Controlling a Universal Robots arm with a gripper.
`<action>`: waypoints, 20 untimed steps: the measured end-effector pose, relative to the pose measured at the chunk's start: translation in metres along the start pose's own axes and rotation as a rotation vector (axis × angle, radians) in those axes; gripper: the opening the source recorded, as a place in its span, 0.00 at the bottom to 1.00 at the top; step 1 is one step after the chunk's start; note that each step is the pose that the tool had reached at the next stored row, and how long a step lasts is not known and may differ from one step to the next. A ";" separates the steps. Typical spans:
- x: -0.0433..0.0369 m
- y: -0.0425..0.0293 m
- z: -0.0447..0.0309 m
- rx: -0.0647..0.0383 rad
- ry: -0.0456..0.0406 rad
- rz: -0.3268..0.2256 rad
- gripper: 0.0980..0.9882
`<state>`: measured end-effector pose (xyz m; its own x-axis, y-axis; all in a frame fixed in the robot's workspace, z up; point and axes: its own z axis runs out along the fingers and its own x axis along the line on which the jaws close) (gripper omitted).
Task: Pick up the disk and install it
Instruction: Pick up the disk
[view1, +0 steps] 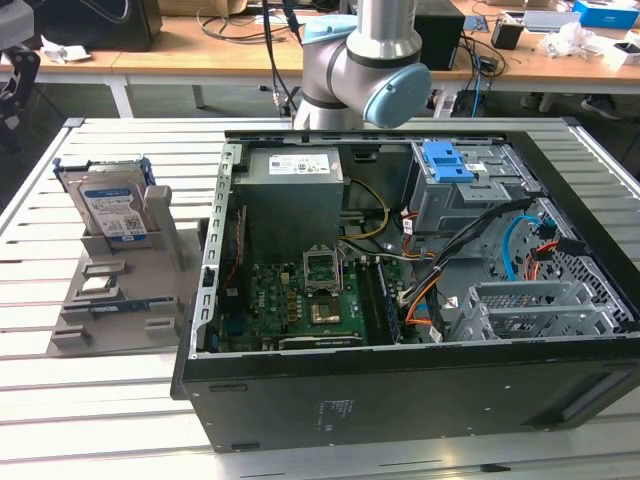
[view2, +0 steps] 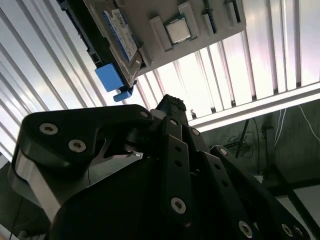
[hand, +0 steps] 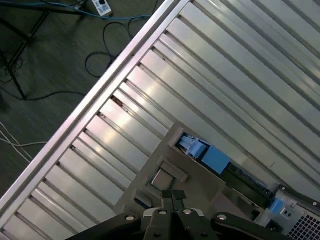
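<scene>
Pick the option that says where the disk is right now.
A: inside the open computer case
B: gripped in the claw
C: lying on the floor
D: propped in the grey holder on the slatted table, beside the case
D: the disk stands propped in the grey holder, on the exterior view's left of the open computer case and outside it.

Robotics lab or electronics workshop. A grey robot arm (view1: 365, 70) stands behind a slatted metal desk (view1: 120, 420) that carries an open computer case (view1: 400, 400), its circuit board (view1: 320, 300) bare. Wooden desks (view1: 200, 60) behind hold tangled cables (view1: 235, 20) and boxes (view1: 600, 12). Loose leads (hand: 106, 35) trail over the dark floor (hand: 40, 125).
</scene>
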<state>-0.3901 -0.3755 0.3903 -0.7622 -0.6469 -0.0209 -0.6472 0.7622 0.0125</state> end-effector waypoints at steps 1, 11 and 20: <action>0.0000 0.0000 0.0000 0.000 0.0001 -0.014 0.01; 0.0000 0.0000 0.0000 -0.003 0.0020 -0.156 0.01; 0.0000 0.0000 0.0000 -0.006 0.0037 -0.299 0.01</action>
<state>-0.3901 -0.3755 0.3903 -0.5375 -0.8430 -0.0210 -0.8433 0.5373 0.0125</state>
